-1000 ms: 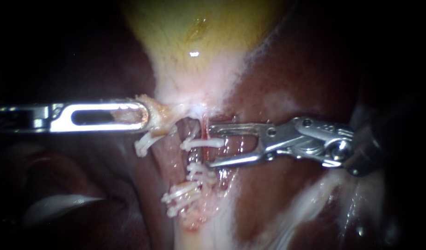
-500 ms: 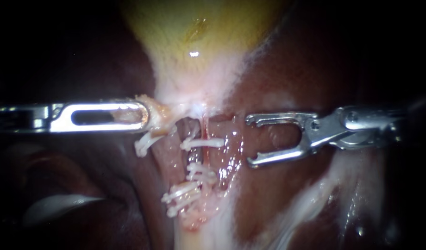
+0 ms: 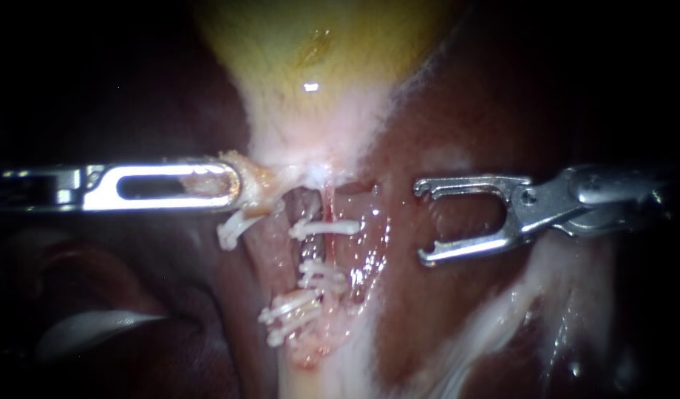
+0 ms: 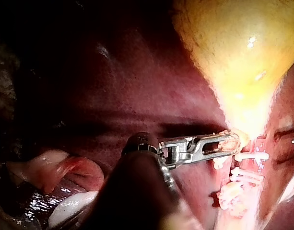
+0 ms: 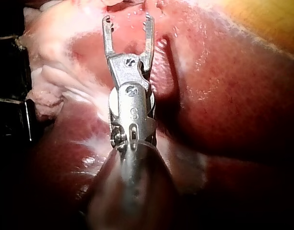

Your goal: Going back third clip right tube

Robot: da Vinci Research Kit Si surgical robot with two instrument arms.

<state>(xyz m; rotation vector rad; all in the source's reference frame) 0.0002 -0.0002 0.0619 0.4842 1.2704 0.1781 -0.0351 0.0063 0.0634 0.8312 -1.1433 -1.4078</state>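
- Since the task is to back away from the third clip on the right tube, the relation that matters is between the uppermost clip (image 3: pixel 327 227), which I take to be that third one, and the right instrument's end effector (image 3: pixel 421 222).
- That end effector sits off the clip's free end, apart from it and on the side away from the left instrument. Its jaws are spread wide and empty, and their mouth faces the clip.
- The clip lies crosswise on the right tube (image 3: pixel 328 203). Its long axis points roughly toward the open jaws, while the tube itself runs from the gallbladder (image 3: pixel 318 52) past the clip to the lower clips (image 3: pixel 319 275).
- Beyond the clip's other end, the left instrument's end effector (image 3: pixel 229 185) is closed on a fold of pale tissue (image 3: pixel 255 185) under the gallbladder. It is nearer the clip than the right one, but it is occupied.
- Judging from this, a retreat should run straight along the right shaft, away from the clip and over the liver (image 3: pixel 473 103), so the lower jaw neither drags the liver surface nor swings back toward the clip.
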